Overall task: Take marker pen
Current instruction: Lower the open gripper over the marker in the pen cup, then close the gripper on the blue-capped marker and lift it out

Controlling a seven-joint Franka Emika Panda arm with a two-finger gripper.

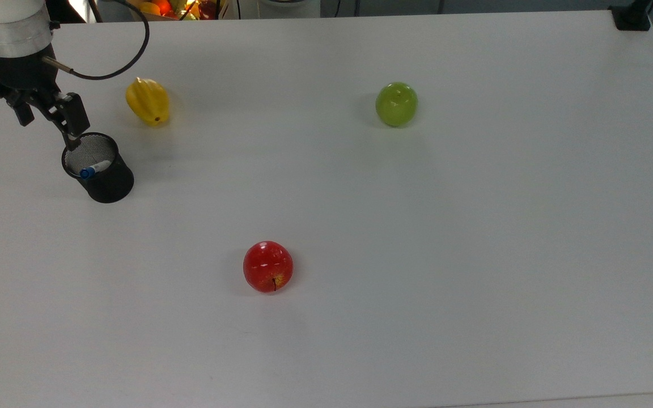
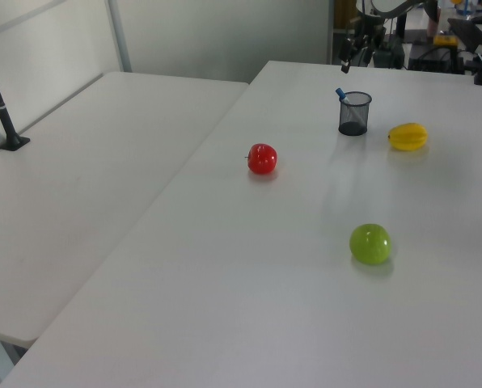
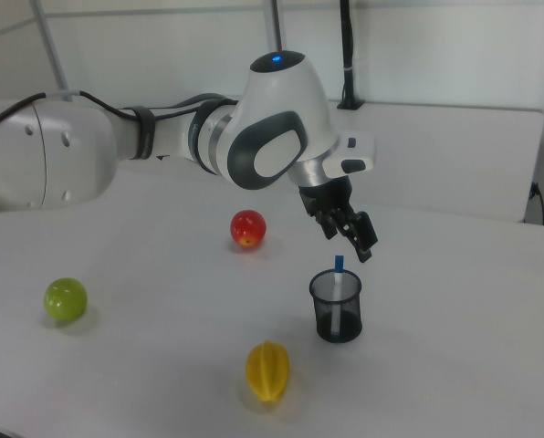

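Note:
The marker pen (image 1: pixel 94 169) is a white barrel with a blue cap, standing tilted inside a black mesh cup (image 1: pixel 112 185) at the top view's left. Its blue cap (image 3: pixel 339 264) pokes above the cup's rim (image 3: pixel 335 280) in the right view, and the marker pen (image 2: pixel 339 94) leans out of the cup (image 2: pixel 354 115) in the left view. My gripper (image 1: pixel 49 127) hangs open just above and beside the cup's far rim, holding nothing. Seen from the right view, the gripper (image 3: pixel 348 241) is slightly above the cap, apart from it.
A yellow starfruit (image 1: pixel 148 101) lies close to the cup's right in the top view. A green apple (image 1: pixel 396 103) sits further right and a red apple (image 1: pixel 268 266) nearer the front. The white table (image 1: pixel 417 255) spreads wide around them. A black cable (image 1: pixel 117 34) trails from the wrist.

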